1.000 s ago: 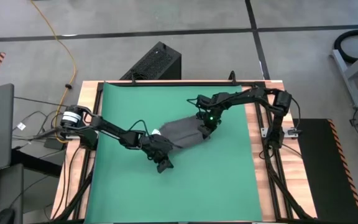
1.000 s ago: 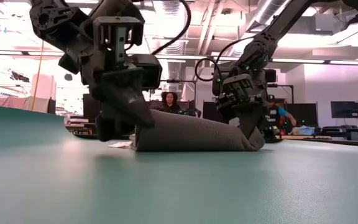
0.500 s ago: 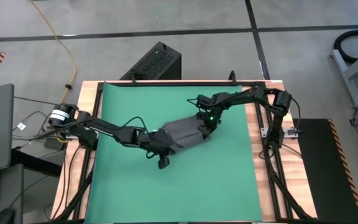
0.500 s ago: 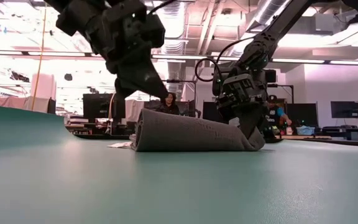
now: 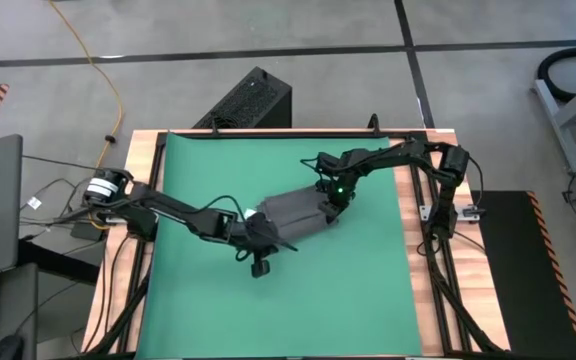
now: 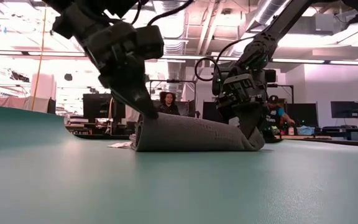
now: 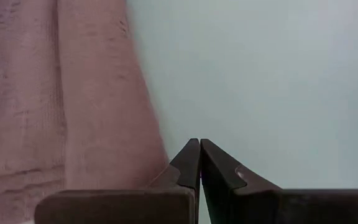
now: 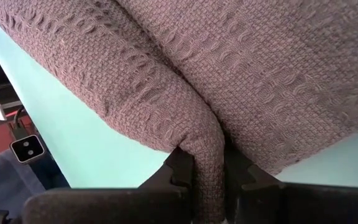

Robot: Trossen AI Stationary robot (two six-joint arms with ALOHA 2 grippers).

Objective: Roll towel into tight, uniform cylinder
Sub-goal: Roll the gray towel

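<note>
Green matting (image 5: 198, 310) covers our worktop (image 5: 423, 250) in the high view, and the towel (image 5: 293, 210) lies as a dark grey bundle near the mat's middle, with the left end effector (image 5: 265, 238) at its nearer-left end and the right end effector (image 5: 330, 203) at its opposite end. From the low view we see the towel (image 6: 191, 134) as a loose low roll on the mat (image 6: 179, 186); the left end effector (image 6: 143, 107) presses its closed tips onto the roll's left top edge, while the right end effector (image 6: 248, 129) pinches the right end; a person (image 6: 166, 102) sits far behind. Our left wrist view shows the fingers (image 7: 191, 163) together with nothing between them, the towel (image 7: 61, 93) just beside. Our right wrist view shows the fingers (image 8: 180, 168) clamped on a fold of the towel (image 8: 241, 68). Compared with a second ago, the left end effector has risen slightly from above the mat beside the roll and now bears on its top edge; the right has held.
</note>
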